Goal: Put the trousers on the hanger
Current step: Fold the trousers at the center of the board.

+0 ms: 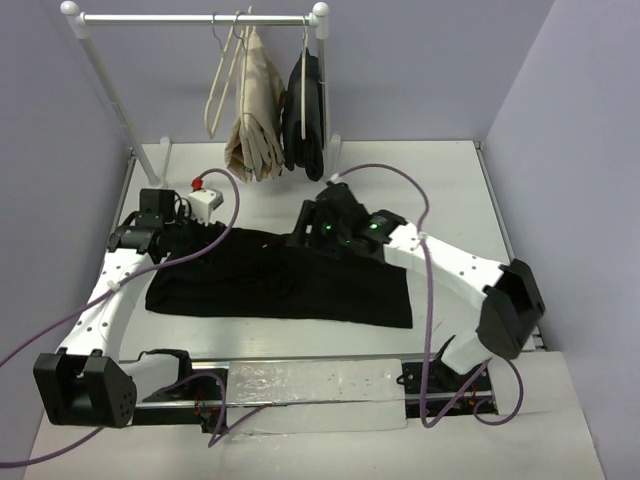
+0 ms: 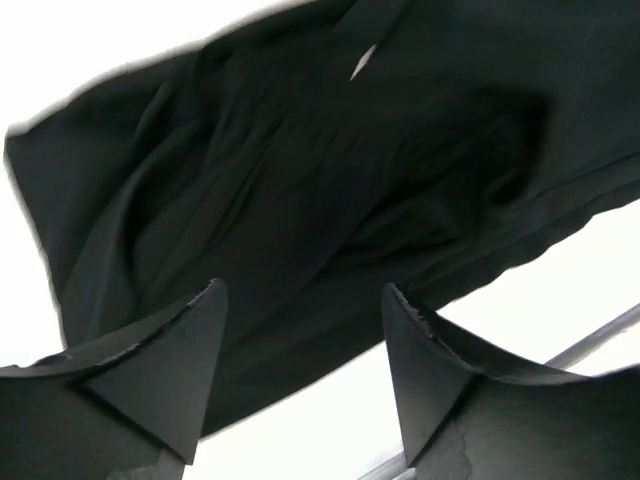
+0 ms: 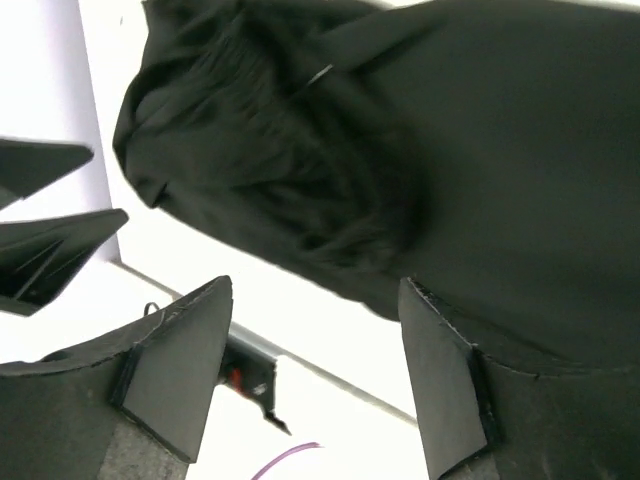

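Your left arm reaches forward from its base and bends inward, end effector [image 2: 300, 290] low over the table [image 1: 450, 180], jaws wide with nothing between them. Your right arm stretches across to its left, end effector [image 3: 315, 285] also spread wide and empty. The trousers [image 1: 280, 285] lie flat on the table just ahead of and below both sets of fingers, a long black strip, limp, with gathered folds showing in both wrist views. The hanger [image 1: 213, 85] hangs bare on the rail [image 1: 190, 18], well beyond both end effectors, beside the beige trousers [image 1: 255, 115].
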`<state>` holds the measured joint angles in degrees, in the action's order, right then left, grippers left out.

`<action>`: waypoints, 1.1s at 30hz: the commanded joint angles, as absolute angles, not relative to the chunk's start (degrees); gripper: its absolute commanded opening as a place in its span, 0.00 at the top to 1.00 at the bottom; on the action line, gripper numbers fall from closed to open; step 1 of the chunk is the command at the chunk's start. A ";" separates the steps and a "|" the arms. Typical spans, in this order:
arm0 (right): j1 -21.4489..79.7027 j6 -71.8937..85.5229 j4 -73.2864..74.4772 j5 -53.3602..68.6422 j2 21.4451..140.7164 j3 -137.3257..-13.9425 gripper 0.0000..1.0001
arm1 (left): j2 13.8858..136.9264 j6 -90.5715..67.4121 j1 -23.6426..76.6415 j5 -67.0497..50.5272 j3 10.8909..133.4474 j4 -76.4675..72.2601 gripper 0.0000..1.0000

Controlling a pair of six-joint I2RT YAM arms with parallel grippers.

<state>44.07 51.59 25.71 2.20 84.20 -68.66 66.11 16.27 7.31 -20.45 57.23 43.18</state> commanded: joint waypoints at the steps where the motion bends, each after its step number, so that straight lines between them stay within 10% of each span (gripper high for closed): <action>1: 48.33 59.05 27.51 -0.79 90.41 -73.29 0.25 | 64.77 18.98 4.66 -17.41 56.34 43.79 0.23; 9: 53.26 61.69 28.83 0.09 101.51 -79.63 0.14 | 74.34 21.44 4.74 -21.26 58.28 31.39 0.14; 26: 53.53 64.95 23.37 4.13 107.57 -75.84 0.28 | 85.16 22.94 9.76 -21.98 52.38 17.85 0.22; 33: 53.26 63.81 24.17 1.50 107.84 -75.94 0.84 | 86.31 21.27 9.84 -23.29 54.14 18.54 0.61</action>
<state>53.28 63.77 25.06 3.81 107.94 -75.42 86.91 21.69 9.56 -20.88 52.47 20.78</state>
